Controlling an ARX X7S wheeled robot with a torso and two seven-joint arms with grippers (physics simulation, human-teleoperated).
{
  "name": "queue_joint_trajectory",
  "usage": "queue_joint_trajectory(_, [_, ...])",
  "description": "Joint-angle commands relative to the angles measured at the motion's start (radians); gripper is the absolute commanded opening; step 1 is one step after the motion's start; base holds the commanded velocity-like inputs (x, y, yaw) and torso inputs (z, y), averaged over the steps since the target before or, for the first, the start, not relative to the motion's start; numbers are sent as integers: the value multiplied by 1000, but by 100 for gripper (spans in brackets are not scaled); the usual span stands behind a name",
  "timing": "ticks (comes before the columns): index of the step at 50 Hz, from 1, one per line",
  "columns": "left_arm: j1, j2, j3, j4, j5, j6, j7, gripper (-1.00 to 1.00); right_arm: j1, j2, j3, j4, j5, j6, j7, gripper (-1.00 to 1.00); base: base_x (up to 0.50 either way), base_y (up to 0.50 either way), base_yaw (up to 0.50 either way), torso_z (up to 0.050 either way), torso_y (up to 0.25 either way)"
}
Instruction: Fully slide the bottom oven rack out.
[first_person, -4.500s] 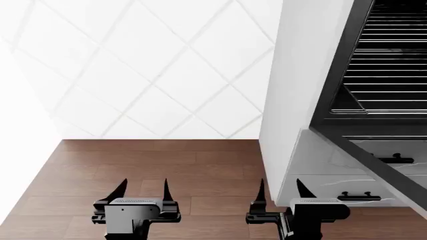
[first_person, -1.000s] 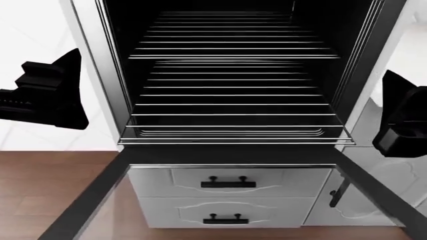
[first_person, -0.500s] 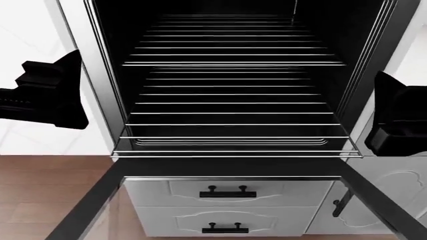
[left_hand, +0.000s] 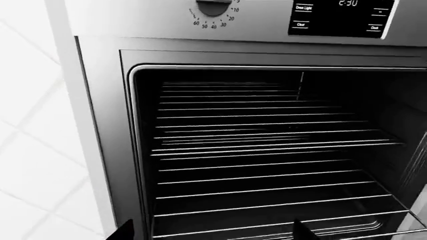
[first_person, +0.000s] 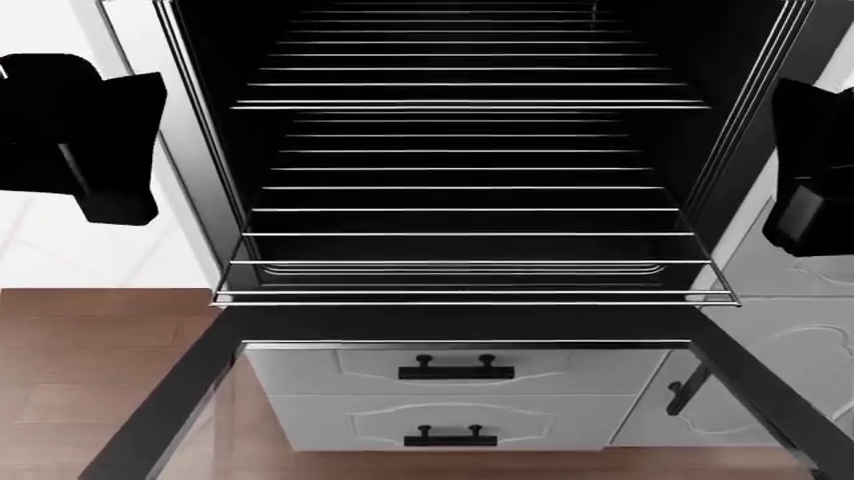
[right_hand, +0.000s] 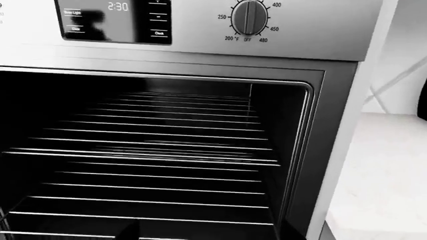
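The oven (first_person: 200, 150) stands open in front of me, its glass door (first_person: 160, 400) folded down flat. The bottom oven rack (first_person: 467, 236) of silvery wires has its doubled front rail at the oven's mouth, just above the door hinge. It also shows in the left wrist view (left_hand: 267, 205) and the right wrist view (right_hand: 147, 202). A second matching rack (first_person: 467, 88) sits higher. My left gripper (left_hand: 213, 235) is open in front of the cavity's left side, touching nothing. My right gripper (right_hand: 210, 234) is open before the right side, its fingertips dim against the black.
The oven's dark floor lies under the bottom rack. White drawers with black handles (first_person: 454, 368) are below the oven, and a white cabinet door (first_person: 787, 340) is at the right. My left arm (first_person: 80, 130) and right arm (first_person: 814, 170) flank the opening. The control panel (right_hand: 113, 20) is above.
The view swung from the floor beside the oven to face it squarely. Both arms rose from low down to either side of the opening. The racks show no clear movement.
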Motion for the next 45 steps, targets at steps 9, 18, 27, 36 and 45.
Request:
queue_joint_trajectory(9, [-231, -12, 139, -97, -177, 19, -55, 100, 373, -21, -272, 150, 127, 49, 35, 100, 0, 0, 0, 0, -156])
queue_joint_trajectory(18, [-269, 3, 185, -133, -165, 6, -44, 100, 444, -25, -331, 194, 147, 56, 30, 100, 0, 0, 0, 0, -214])
queue_joint_trajectory(27, [-288, 15, 227, -179, -142, -32, -21, 100, 485, -27, -389, 220, 148, 67, 26, 100, 0, 0, 0, 0, -218])
queue_joint_trajectory(36, [-278, -5, 238, -161, -149, -15, -8, 100, 502, -12, -432, 207, 158, 46, 16, 100, 0, 0, 0, 0, -217])
queue_joint_trajectory(45, [-260, -7, 245, -140, -133, 10, 13, 100, 443, 20, -434, 167, 116, 1, -43, 100, 0, 0, 0, 0, -217])
